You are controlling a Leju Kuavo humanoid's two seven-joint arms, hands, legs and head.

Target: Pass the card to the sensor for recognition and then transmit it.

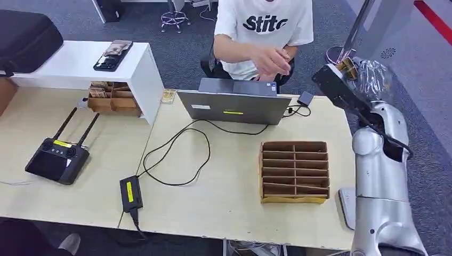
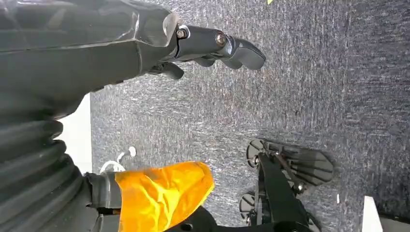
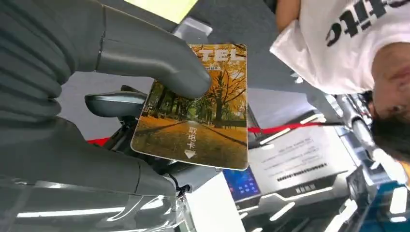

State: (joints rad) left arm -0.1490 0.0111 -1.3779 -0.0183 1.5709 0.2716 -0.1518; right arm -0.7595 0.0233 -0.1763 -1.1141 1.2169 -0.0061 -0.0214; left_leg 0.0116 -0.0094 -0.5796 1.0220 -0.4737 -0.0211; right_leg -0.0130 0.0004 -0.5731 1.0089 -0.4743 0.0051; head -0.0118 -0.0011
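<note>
My right hand is raised at the table's far right corner. It pinches the card between thumb and fingers. In the right wrist view the card shows an autumn tree picture with an arrow, and the thumb presses on its face. A person in a white shirt sits behind the laptop and stretches a hand towards my right hand, still apart from the card. A small black box lies by the laptop. My left hand hangs over the carpet with its fingers apart and nothing in them.
A grey laptop stands at the table's far edge. A cardboard slot organiser sits near my right arm. A black cable and power brick, a remote controller and a white shelf with phones lie to the left.
</note>
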